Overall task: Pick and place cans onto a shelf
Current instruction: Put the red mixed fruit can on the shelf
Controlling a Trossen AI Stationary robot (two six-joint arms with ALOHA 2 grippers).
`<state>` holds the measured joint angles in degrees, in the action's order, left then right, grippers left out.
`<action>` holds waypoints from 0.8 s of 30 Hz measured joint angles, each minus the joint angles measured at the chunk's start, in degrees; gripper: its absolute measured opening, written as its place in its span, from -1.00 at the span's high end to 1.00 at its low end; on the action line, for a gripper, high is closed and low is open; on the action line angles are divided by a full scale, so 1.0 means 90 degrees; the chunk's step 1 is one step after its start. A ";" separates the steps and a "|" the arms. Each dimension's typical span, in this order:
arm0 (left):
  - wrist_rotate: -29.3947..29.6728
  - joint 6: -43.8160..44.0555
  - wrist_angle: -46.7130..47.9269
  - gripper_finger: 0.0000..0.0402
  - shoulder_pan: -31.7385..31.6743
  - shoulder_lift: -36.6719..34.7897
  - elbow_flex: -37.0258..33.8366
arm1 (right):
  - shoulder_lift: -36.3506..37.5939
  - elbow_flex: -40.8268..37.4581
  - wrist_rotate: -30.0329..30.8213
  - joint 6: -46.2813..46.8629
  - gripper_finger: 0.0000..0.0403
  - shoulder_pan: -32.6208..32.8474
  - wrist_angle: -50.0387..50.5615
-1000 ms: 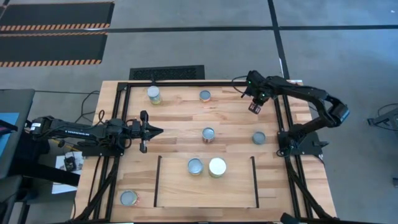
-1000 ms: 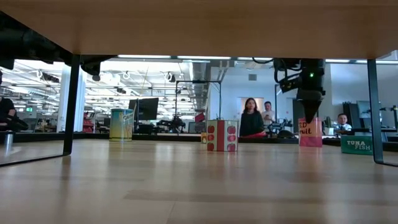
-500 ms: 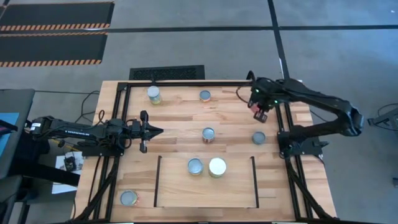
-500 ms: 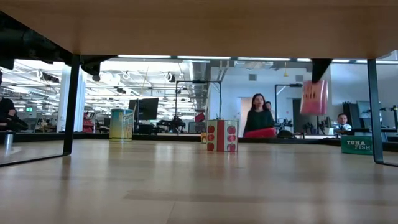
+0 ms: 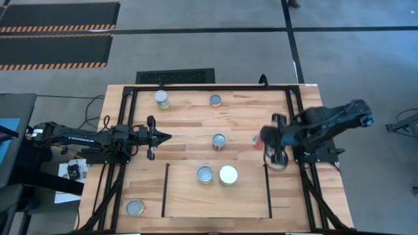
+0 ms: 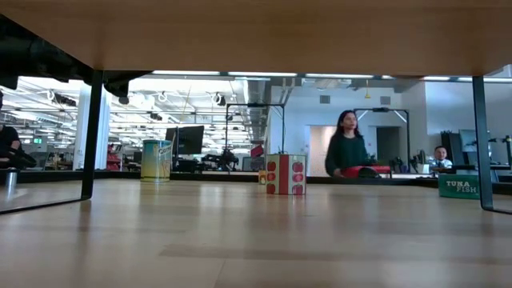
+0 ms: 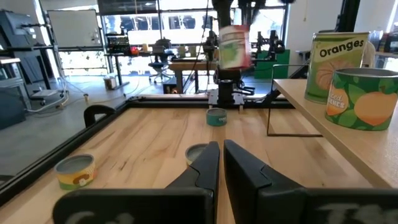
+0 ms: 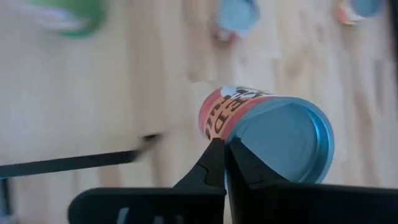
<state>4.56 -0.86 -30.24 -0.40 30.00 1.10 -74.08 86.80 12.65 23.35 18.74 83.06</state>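
My right gripper (image 5: pixel 266 141) hovers over the table's right side, just beyond the shelf (image 5: pixel 215 202), and is shut on a red-labelled can (image 8: pixel 267 127). The left wrist view shows this can (image 7: pixel 235 46) high above the table. My left gripper (image 5: pixel 160 137) waits shut at the table's left, pointing level toward the right. Two cans (image 5: pixel 205 173) (image 5: pixel 228 175) stand on the shelf's far end. Other cans stand upright on the table at the far left (image 5: pixel 161 99), far middle (image 5: pixel 215 100), centre (image 5: pixel 219 141) and near left corner (image 5: pixel 135 207). My right gripper pinches the can's silver top rim (image 8: pixel 231 140) between its two shut fingers, at the rim's edge nearest the wrist. The fingers come from above, slanting down. The can hangs tilted below them, lifted clear of the table.
A black tubular frame (image 5: pixel 130 91) runs round the tabletop. The shelf's two thin black rails (image 5: pixel 165 189) (image 5: pixel 268 189) edge its wood panel. A low teal can (image 7: pixel 216 116) stands under my right arm. People move about in the room beyond the table (image 6: pixel 348 152).
My right gripper has taken hold of the red can at the far right, lifted it clear of the table and swung it quickly up and toward the near edge, close to the shelf's far right corner. The gripper has turned and the can now hangs tilted.
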 joint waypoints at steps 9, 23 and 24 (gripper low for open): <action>0.0085 0.0000 0.0086 0.93 0.0000 -0.0002 0.0000 | -0.1648 0.1619 -0.0056 0.0748 0.95 0.1586 0.0683; 0.0090 0.0000 0.0103 0.93 0.0000 -0.0001 -0.0002 | -0.3257 0.2775 -0.0081 0.0370 0.95 0.1861 0.0771; 0.0092 0.0000 0.0104 0.93 0.0000 0.0000 -0.0002 | -0.3294 0.2805 -0.0079 0.0354 0.95 0.1861 0.0775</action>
<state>5.39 -0.86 -29.30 -0.40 30.00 1.08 -103.73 112.04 11.94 26.54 35.48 90.03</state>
